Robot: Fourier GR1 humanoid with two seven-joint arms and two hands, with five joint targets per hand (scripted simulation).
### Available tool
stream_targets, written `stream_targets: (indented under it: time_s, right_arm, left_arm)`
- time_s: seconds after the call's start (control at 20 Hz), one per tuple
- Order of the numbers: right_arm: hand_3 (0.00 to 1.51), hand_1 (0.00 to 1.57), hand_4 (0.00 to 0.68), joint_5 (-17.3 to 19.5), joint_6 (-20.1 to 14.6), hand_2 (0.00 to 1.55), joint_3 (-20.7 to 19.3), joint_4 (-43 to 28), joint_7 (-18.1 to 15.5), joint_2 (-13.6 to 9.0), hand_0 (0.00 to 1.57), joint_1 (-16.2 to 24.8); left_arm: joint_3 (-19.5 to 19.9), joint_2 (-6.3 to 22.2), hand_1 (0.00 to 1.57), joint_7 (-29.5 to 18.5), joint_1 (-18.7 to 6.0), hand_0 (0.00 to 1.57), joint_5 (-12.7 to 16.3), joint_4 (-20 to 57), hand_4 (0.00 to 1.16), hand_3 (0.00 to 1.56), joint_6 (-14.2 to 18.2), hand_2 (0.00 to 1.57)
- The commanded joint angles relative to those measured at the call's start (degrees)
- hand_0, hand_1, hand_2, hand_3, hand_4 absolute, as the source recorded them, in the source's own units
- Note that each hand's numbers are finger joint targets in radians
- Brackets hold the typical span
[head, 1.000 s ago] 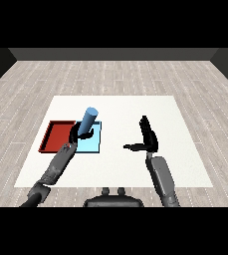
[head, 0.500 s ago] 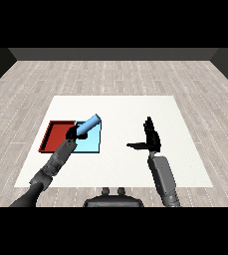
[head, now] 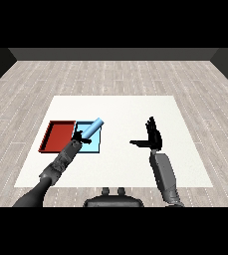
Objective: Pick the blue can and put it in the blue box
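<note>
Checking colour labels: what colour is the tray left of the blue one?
Red, clearest in the head view.

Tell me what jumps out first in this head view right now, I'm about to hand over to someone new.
First, the light blue cylindrical can, tilted well off upright, held in the black left hand over the light blue tray. Beside that tray, on its left, lies the red tray. On the right side of the white table, the black right hand holds nothing, fingers straight and thumb pointing left.
</note>
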Motion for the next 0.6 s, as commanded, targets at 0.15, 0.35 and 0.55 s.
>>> stream_targets:
  time_s: [0.15, 0.35, 0.55]
  right_arm:
    - [0.00, 0.00, 0.000, -0.62, 1.31, 0.00, -1.01, 0.32, -0.41, -1.29, 0.00, 0.34]
    - [0.00, 0.00, 0.000, -1.19, 2.19, 0.00, -1.83, -0.26, -2.42, -1.75, 0.00, 2.85]
    - [0.00, 0.00, 0.000, 0.48, 1.27, 0.00, -0.66, -1.29, -1.21, -2.06, 0.00, 1.19]
  left_arm:
    - [-1.46, -0.40, 0.00, -3.37, 1.04, 0.00, -1.48, 4.87, 0.00, 0.00, -18.46, 0.00]
    - [5.04, 0.84, 0.00, -3.82, 1.20, 0.00, 3.19, 2.98, 0.00, 0.00, 5.96, 0.00]
    - [8.68, 0.28, 0.00, -15.21, 2.52, 0.00, 5.78, -4.58, 0.00, 0.00, 21.66, 0.00]
